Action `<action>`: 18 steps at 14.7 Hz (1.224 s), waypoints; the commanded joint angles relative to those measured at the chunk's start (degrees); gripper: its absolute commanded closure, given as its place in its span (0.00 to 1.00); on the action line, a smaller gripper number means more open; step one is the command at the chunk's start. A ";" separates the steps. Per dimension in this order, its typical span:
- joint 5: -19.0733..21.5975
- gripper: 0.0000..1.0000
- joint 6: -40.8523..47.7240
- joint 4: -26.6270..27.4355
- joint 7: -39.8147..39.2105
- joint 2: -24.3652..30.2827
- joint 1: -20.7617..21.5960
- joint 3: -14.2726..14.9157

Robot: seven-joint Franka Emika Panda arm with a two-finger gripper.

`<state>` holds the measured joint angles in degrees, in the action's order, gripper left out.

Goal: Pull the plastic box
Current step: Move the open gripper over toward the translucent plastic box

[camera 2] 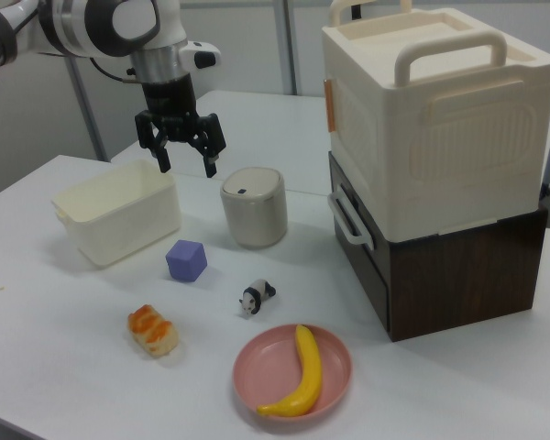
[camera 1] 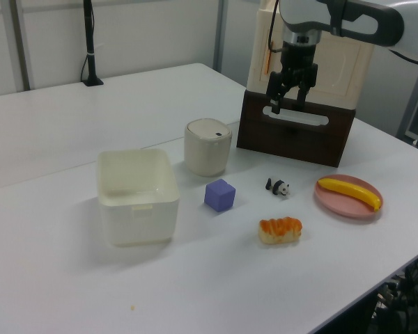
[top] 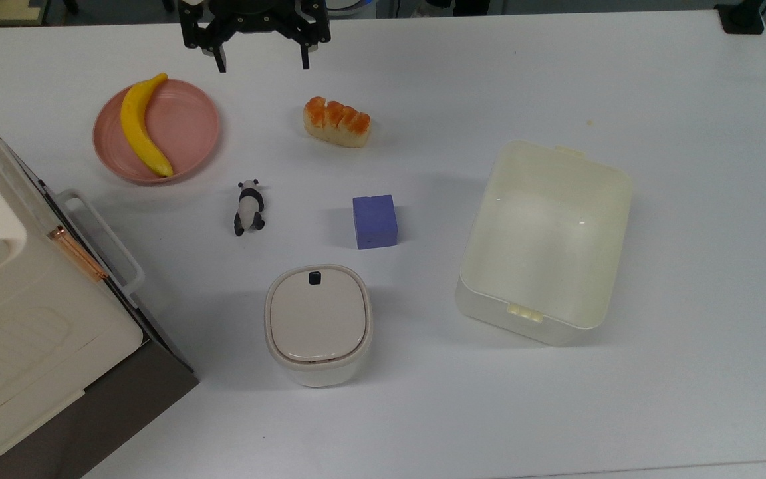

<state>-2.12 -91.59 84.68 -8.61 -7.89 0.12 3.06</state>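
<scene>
The gripper (top: 262, 65) hangs with its fingers spread wide and empty, up above the table and well apart from the plastic box (top: 546, 241). The box sits beside the purple cube (top: 375, 221), on the cube's far side from the lidded container (top: 318, 324). A careless reach risks clipping the cube, or the fingers slipping off the thin wall and tipping the light box.

No writing to read anywhere on the bench.

Standing here, I find no label, brand, number or sign on anything: the box (top: 546, 243) has plain cream walls, the lidded container (top: 318, 324) carries only a blank black button, the purple cube (top: 375, 221) has bare faces, and the big cream case (camera 2: 431, 119) on its dark base shows only moulded ribbing, no lettering. The plate (top: 187, 126), banana (top: 140, 126), bread (top: 336, 122) and toy panda (top: 249, 207) are unmarked too, and so is the pincer (top: 264, 66).
</scene>
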 commanded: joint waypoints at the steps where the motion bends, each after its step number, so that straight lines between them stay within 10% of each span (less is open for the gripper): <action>1: 0.54 0.00 4.20 -0.04 -0.62 0.94 0.67 -0.15; 18: 0.54 0.00 4.49 -0.04 -0.53 2.35 0.58 0.20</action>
<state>-2.07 -88.72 84.62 -8.61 -6.66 0.31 2.81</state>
